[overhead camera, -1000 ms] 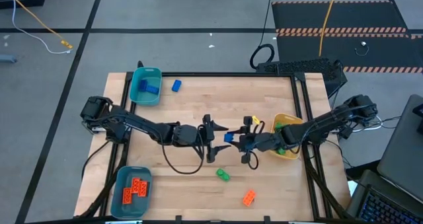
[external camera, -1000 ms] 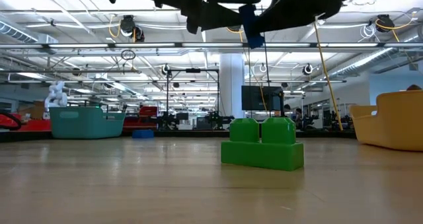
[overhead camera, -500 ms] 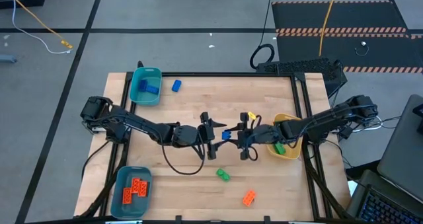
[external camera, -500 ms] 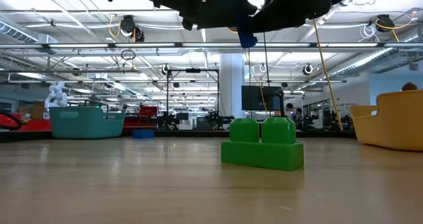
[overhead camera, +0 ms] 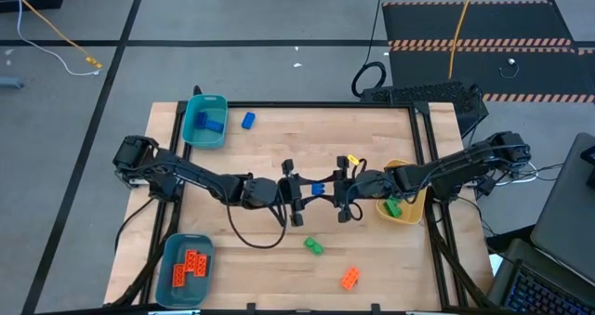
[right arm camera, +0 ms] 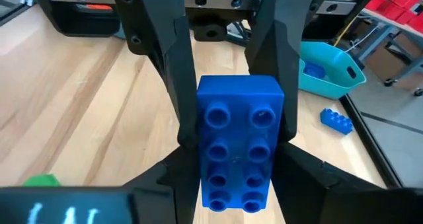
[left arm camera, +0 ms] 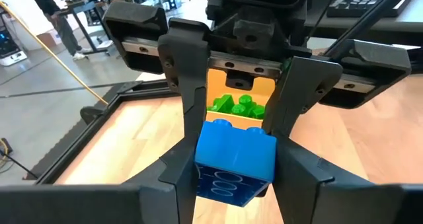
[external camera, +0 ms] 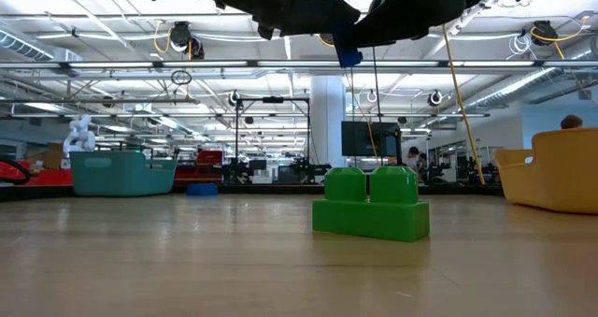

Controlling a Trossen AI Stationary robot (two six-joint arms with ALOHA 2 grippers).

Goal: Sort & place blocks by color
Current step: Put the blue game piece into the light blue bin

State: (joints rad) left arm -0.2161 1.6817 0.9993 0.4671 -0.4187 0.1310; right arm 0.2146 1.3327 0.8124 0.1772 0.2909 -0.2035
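- Two grippers meet above the middle of the worktop [overhead camera: 279, 138], with one blue block [overhead camera: 318, 190] held in the air between them, as if for a hand-over.
- From the left gripper [overhead camera: 296, 192] the block lies straight ahead; from the right gripper [overhead camera: 342, 196] likewise, so neither arm is nearer.
- In the right wrist view the block's long axis runs along the fingers, studs facing the camera.
- Right fingers [right arm camera: 165, 45] are partly open and clamp the block's long sides.
- Left fingers [left arm camera: 188, 105] stand on either side of the same block, half closed and pressing its sides, by the look of it.
- Blue blocks sit in the far teal bin [overhead camera: 193, 129]; I judge that the goal.
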